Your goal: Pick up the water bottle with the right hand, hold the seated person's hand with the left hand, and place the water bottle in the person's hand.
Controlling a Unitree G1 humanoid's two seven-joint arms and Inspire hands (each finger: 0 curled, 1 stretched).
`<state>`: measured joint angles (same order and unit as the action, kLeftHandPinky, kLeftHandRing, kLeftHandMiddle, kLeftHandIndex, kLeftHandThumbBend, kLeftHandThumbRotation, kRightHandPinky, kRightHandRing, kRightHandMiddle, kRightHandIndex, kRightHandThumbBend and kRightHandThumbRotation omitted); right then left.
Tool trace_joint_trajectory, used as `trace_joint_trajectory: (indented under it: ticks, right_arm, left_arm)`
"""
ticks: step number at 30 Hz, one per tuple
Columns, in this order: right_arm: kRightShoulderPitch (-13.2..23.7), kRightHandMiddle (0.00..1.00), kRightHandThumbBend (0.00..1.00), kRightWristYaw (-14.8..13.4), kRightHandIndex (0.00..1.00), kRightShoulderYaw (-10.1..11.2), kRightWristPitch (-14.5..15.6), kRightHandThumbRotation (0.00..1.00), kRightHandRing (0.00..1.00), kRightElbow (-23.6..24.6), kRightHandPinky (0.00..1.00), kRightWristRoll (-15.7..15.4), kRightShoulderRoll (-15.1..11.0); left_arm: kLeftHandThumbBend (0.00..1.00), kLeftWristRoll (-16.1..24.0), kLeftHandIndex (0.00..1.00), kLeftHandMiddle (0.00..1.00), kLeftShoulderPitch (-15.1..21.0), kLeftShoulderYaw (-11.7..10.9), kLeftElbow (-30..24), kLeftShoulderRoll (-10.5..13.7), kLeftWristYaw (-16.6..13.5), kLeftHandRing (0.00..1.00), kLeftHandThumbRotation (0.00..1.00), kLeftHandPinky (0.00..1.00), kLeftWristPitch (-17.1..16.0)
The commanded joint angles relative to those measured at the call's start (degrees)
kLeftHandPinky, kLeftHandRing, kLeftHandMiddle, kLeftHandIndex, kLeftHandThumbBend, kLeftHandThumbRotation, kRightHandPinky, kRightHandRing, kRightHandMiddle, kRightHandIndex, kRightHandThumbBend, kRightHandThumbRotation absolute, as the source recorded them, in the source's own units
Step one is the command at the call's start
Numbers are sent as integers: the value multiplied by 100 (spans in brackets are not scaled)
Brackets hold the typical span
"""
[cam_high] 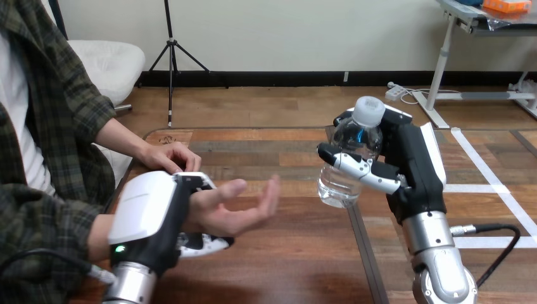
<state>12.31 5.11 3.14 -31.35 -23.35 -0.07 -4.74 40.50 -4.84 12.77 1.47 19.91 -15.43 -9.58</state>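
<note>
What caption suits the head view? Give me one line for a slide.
Left robot hand clasps the person's wrist, palm up; right robot hand holds the water bottle above the table.

Between the water bottle point(347, 166) in my right hand point(405, 168) and the person's upturned hand point(237, 206), the way is open over bare worktop point(297, 253); the person's other hand point(168, 157) rests farther back, aside.

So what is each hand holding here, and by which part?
Right hand grips the bottle round its middle; left hand is curled round the person's wrist.
</note>
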Motion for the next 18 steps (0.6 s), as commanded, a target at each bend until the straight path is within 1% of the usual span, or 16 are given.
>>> trace_joint_trajectory:
  ticks: [1, 4, 9, 13, 18]
  right_arm:
    - [726, 44, 60, 85, 46, 56, -261, 0, 39, 51, 34, 201, -19]
    - [753, 44, 60, 142, 46, 60, -217, 0, 39, 50, 34, 279, -3]
    - [821, 44, 60, 288, 46, 60, -237, 0, 39, -8, 35, 419, 1]
    - [871, 45, 61, 296, 46, 59, -287, 0, 40, -62, 35, 398, -2]
    - [940, 45, 63, 378, 46, 63, -289, 0, 40, -113, 36, 483, 27]
  left_arm:
    - [80, -5, 42, 38, 109, 446, -276, -270, 120, 31, 0, 25, -307]
    - [80, 21, 42, 37, 101, 477, -327, -308, 159, 31, 0, 24, -279]
    - [80, 24, 42, 37, 95, 534, -380, -355, 208, 31, 0, 24, -292]
    - [81, -7, 42, 38, 98, 580, -404, -372, 235, 31, 0, 25, -320]
    - [80, -14, 42, 38, 99, 629, -437, -390, 312, 32, 0, 25, -348]
